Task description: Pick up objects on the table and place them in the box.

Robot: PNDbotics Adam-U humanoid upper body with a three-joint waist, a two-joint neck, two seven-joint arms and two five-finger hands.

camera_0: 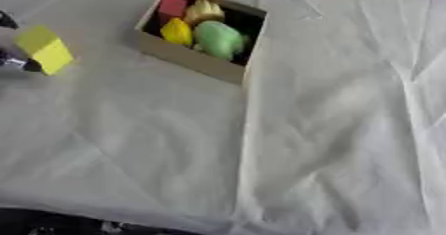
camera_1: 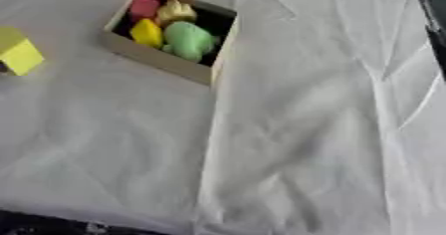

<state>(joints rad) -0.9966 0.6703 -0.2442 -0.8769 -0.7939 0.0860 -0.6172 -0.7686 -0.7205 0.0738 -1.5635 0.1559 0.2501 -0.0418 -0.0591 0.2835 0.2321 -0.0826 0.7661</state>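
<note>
A cardboard box (camera_0: 187,55) lies askew at the back of the table. Inside it are a red block (camera_0: 171,7), a pale yellow piece (camera_0: 203,11), a bright yellow piece (camera_0: 177,31) and a green rounded object (camera_0: 218,39). A yellow block (camera_0: 44,50) sits tilted at the far left edge, left of the box. Only dark fingertips of my left hand (camera_0: 24,64) show there, one under the block's lower side and one above it at the frame edge, pinching the block. My right hand shows in part at the upper right edge of the right eye view.
A creased white cloth (camera_0: 331,129) covers the whole table, with folds running down its middle and right. The table's front edge (camera_0: 87,224) shows dark at the bottom left. A dark strip (camera_1: 433,15) lies at the upper right edge.
</note>
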